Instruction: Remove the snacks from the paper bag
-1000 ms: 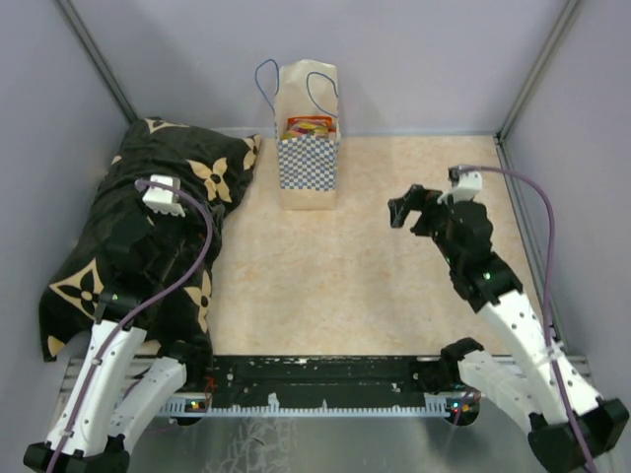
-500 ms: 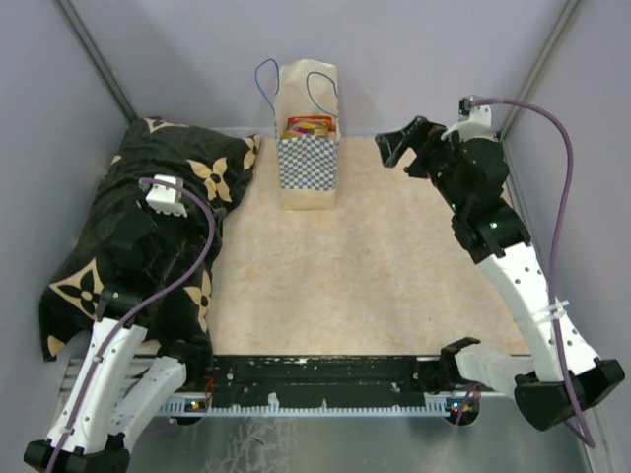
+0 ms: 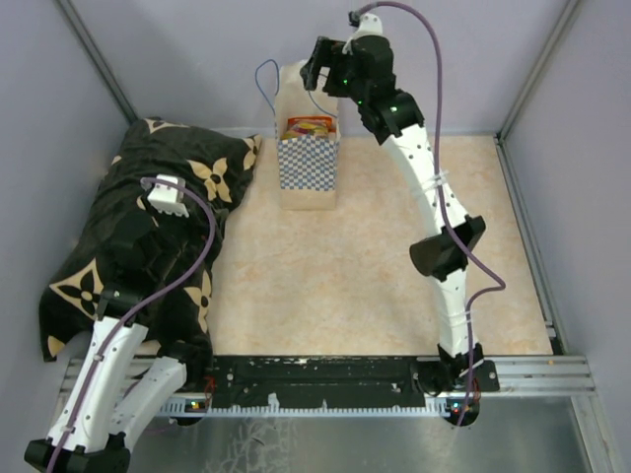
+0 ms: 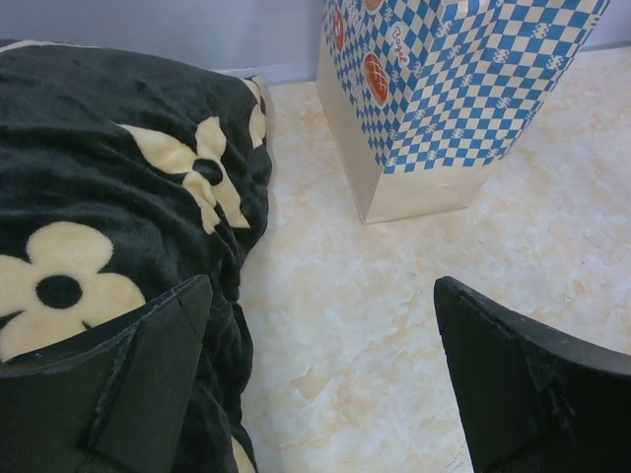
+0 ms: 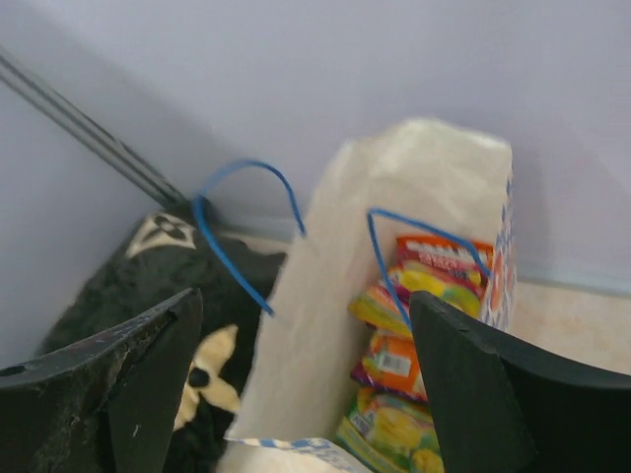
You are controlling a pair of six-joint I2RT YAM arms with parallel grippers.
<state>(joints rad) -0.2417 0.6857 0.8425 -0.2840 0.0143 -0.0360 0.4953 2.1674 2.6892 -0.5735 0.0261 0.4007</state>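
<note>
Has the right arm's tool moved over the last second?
Yes. The right tool swung forward and leftward: it was well right of the paper bag, and now hangs above the bag's open top.

The right arm extends far forward, right gripper [image 5: 306,389] jaws wide apart. The left arm is folded, left gripper [image 4: 315,384] likewise.

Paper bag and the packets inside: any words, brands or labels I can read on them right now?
Nothing reads clearly.
On the paper bag: a small blue cursive word beside an orange sticker, too small to read.
On the snack packets: bright printing and a white label patch, blurred, no brand legible.
On the cushion: flower pattern only, no text.
</note>
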